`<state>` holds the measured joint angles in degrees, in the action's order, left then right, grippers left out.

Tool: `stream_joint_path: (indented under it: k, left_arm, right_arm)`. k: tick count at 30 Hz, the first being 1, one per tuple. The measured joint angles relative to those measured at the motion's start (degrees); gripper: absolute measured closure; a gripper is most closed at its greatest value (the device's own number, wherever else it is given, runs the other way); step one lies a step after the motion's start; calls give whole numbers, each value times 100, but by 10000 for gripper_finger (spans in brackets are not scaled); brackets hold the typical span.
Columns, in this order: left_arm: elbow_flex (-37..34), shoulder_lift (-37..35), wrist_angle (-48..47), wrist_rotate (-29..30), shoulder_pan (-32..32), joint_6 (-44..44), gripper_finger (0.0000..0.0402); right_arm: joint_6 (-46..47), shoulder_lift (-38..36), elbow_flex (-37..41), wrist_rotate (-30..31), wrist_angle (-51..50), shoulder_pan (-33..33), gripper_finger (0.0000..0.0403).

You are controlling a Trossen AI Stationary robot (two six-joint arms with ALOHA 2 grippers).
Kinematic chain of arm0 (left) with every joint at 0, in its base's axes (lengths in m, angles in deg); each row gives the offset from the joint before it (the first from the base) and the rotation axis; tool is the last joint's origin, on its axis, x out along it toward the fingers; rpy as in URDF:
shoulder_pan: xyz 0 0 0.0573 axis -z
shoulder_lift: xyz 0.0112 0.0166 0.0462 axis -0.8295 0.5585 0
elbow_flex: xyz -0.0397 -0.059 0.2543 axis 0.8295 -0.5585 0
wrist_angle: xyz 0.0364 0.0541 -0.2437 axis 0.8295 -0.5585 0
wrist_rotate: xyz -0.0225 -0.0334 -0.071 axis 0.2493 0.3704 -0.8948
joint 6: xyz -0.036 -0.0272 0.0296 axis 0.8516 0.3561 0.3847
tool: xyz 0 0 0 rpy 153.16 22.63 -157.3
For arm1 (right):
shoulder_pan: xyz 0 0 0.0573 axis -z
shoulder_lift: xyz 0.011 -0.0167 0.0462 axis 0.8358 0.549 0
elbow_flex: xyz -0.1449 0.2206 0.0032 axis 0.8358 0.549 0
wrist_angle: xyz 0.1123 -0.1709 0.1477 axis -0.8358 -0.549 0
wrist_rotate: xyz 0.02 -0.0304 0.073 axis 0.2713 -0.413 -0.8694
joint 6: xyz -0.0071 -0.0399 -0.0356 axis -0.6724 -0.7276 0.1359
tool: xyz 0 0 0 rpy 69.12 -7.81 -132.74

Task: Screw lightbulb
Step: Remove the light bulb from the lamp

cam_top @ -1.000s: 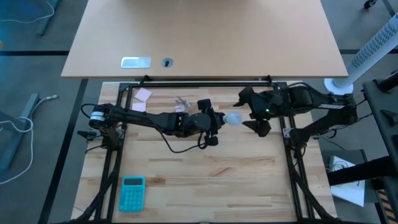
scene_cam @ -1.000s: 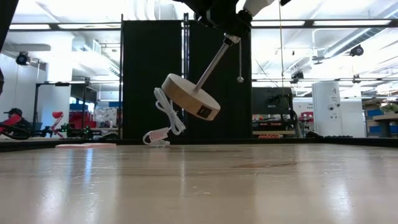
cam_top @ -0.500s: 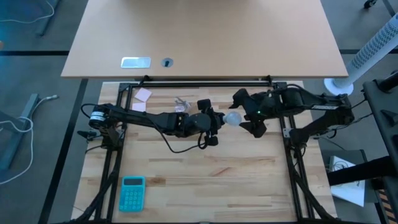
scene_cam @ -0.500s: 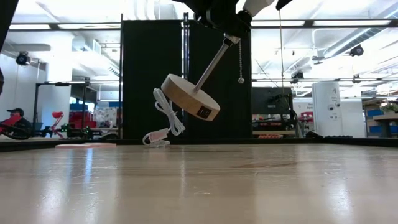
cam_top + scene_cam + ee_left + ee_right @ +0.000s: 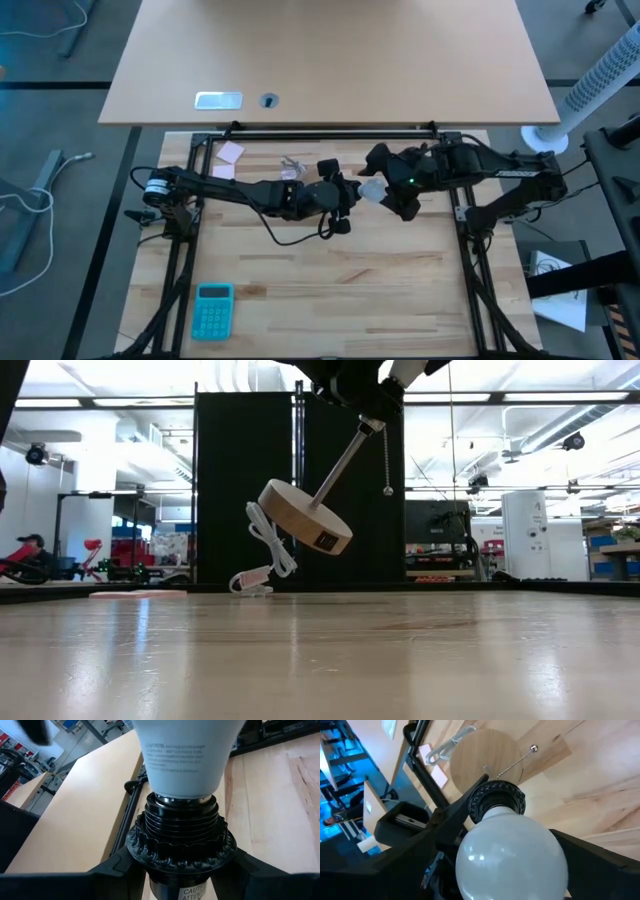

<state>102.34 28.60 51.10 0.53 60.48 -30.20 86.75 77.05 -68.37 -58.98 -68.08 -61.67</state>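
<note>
The white frosted lightbulb (image 5: 372, 190) sits with its neck (image 5: 185, 775) in the black socket (image 5: 182, 835) of a small lamp. The lamp has a metal stem and a round wooden base (image 5: 305, 515). My left gripper (image 5: 343, 195) is shut on the socket above the table's middle. My right gripper (image 5: 390, 188) is open, its fingers standing on either side of the bulb (image 5: 512, 855) without touching it. The lamp's white cord (image 5: 262, 550) hangs from the base down to the table. My left gripper pinches the lamp's black ribbed socket (image 5: 150, 845) between its two fingers, just below the bulb. It comes level from the table's left. The lamp is lifted clear and tilted, its wooden base (image 5: 480, 757) hanging lower and its cord end (image 5: 250, 582) on the table.
A teal calculator (image 5: 212, 308) lies near the front left. Pink notes (image 5: 230, 152) and the end of the lamp's bundled white cord lie at the far left. A pull chain (image 5: 386, 488) hangs from the socket. A larger pale table (image 5: 330, 60) stands beyond the far edge.
My right gripper has moved toward the table's left, up to the bulb, and its open fingers now stand on either side of it. The lamp and my left gripper have kept still.
</note>
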Motion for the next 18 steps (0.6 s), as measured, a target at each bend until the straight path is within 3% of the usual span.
stream_joint_path:
  k: [4, 8, 18]
  left_arm:
    - [0, 0, -35, -2, 6, 5, 238]
    - [0, 0, -33, -4, 6, 7, 238]
    - [0, 0, -53, -7, 8, 7, 238]
  right_arm:
    - [-101, -31, 0, -219, -13, 89, 21]
    - [-600, -121, -2, -898, -28, 238, 21]
    - [-618, -83, -5, -904, -94, 240, 20]
